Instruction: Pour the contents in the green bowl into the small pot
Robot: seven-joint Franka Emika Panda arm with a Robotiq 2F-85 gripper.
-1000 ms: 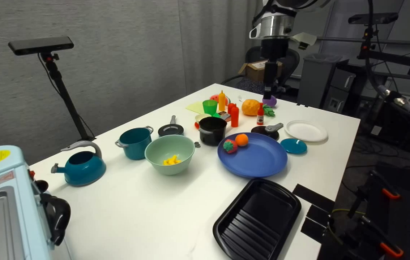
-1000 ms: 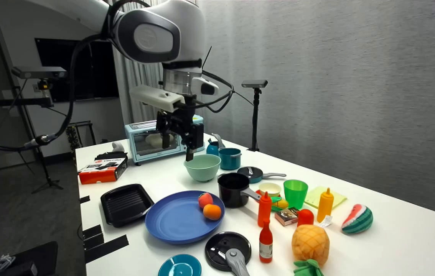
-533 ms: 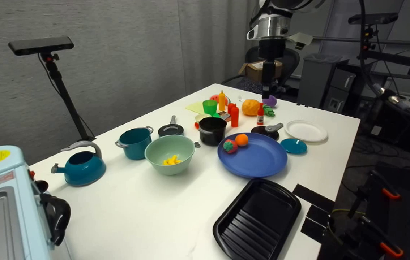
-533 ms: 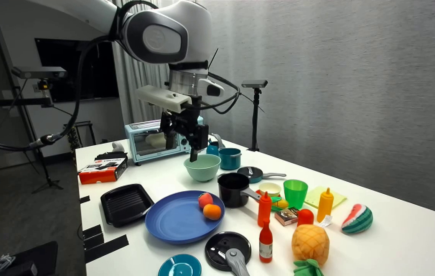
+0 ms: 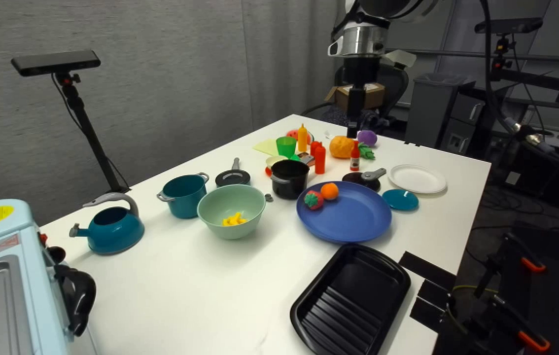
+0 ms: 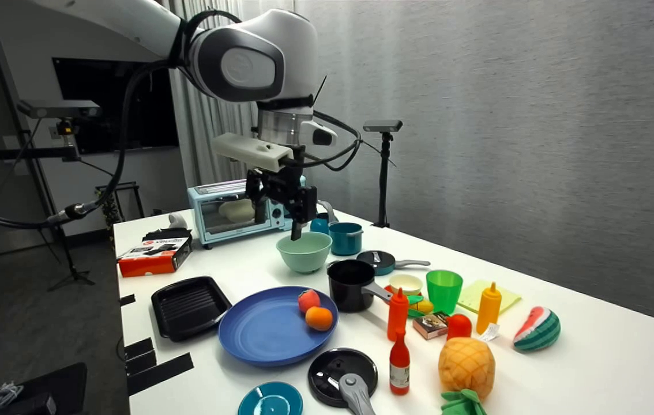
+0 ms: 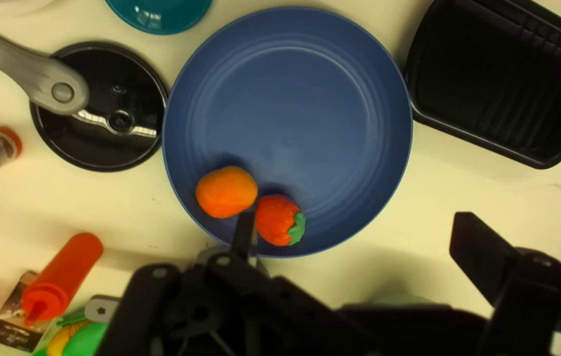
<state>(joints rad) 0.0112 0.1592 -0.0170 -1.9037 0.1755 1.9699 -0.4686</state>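
The pale green bowl (image 5: 231, 204) stands upright on the table with a small heap of yellow pieces (image 5: 234, 219) inside. It also shows in an exterior view (image 6: 304, 253), where its contents are hidden. In the wrist view only a sliver of the bowl (image 7: 401, 298) shows above the gripper body. A teal pot (image 5: 186, 196) stands beside the bowl and a black pot (image 5: 290, 180) stands on the bowl's other side; I cannot tell which is the small pot. My gripper (image 7: 354, 217) is open and empty, in the air above the table, apart from the bowl.
A blue plate (image 5: 348, 217) with an orange (image 5: 330, 191) and a strawberry (image 5: 313, 199) lies near the black pot. A black tray (image 5: 353, 301), teal kettle (image 5: 116, 229), lidded pan (image 5: 233, 177) and toaster oven (image 6: 240, 210) stand around. Bottles and toy food crowd the table's far part.
The arm has shifted left in an exterior view and a little right in an exterior view, with the gripper empty throughout. The bowl, pots and other table items have not moved.
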